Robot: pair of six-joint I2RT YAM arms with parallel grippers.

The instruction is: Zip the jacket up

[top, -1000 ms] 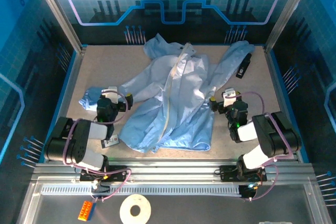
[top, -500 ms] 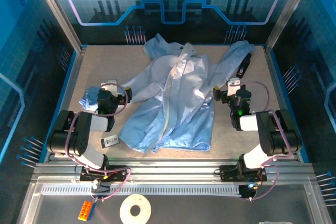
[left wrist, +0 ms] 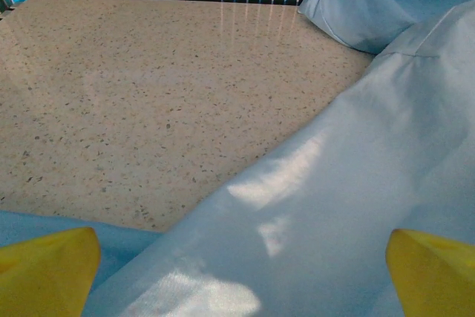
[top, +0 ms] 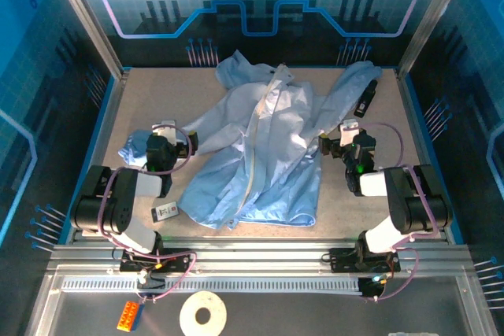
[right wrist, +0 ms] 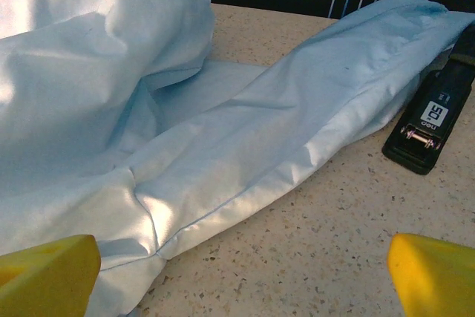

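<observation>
Left gripper (left wrist: 237,280): jaws apart, yellow tips cut off at frame corners, over the left sleeve of the jacket (top: 264,143), which is spread mid-table (top: 142,96). Right gripper (right wrist: 241,276): jaws apart, beside right sleeve. Stapler (right wrist: 429,120): label is legible by wrist view, not overhead.

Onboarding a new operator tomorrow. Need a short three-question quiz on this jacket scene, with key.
1. True or false: the left hand is shut on a sleeve of the jacket.
2. The black stapler lies: A) on the zipper; B) on the table at the end of a sleeve; C) under the collar.
3. Which hand is nearer the stapler?
Key: 1 false, its fingers stand wide apart and grip nothing; 2 B; 3 the right hand.
</observation>
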